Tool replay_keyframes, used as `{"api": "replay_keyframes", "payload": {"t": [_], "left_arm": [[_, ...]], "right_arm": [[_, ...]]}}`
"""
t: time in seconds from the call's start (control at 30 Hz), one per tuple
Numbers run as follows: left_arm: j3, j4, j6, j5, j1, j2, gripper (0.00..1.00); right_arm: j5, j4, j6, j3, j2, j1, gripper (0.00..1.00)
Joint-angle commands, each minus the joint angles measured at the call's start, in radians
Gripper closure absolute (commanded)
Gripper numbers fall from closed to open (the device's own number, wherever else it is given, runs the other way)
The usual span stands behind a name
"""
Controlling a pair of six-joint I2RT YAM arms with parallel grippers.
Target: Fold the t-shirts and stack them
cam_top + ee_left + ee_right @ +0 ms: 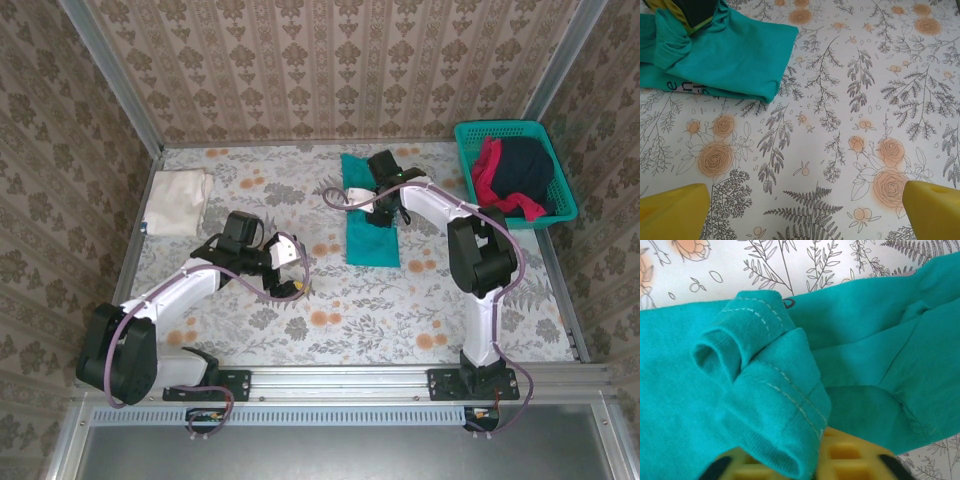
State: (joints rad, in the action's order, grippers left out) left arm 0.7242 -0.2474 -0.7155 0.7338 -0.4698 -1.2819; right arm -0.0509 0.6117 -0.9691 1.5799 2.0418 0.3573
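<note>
Right wrist: rt pincer [805, 462] pinching rolled, stitched teal t-shirt [865, 330] hem.

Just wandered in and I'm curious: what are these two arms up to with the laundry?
They are folding t-shirts. The right gripper appears pinched on a bunched hem of the teal t-shirt, which lies partly folded mid-table. The left gripper hangs open over bare tablecloth nearby, holding nothing. A cream t-shirt sits folded at the far left, and a red one and a dark navy one wait in the basket.
</note>
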Motion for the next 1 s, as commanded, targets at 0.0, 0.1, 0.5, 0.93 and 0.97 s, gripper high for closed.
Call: {"api": "replay_keyframes", "payload": {"t": [0.0, 0.1, 0.5, 0.93, 0.97], "left_arm": [[0.024, -0.024, -0.022, 0.035, 0.003, -0.017, 0.00], [0.028, -0.023, -0.017, 0.039, 0.003, -0.022, 0.00], [0.003, 0.017, -0.006, 0.041, 0.009, -0.007, 0.00], [-0.008, 0.059, -0.006, 0.075, 0.039, -0.004, 0.00], [-0.009, 0.057, -0.007, 0.071, 0.040, -0.002, 0.00]], "right_arm": [[0.031, -0.047, -0.001, 0.032, 0.020, -0.006, 0.70], [0.087, -0.061, 0.020, 0.038, -0.001, -0.005, 0.42], [-0.081, -0.202, 0.028, -0.361, -0.346, 0.066, 0.31], [-0.005, -0.248, 0.067, -0.554, -0.312, 0.178, 0.38], [0.016, -0.256, 0.065, -0.540, -0.290, 0.177, 0.39]]}}
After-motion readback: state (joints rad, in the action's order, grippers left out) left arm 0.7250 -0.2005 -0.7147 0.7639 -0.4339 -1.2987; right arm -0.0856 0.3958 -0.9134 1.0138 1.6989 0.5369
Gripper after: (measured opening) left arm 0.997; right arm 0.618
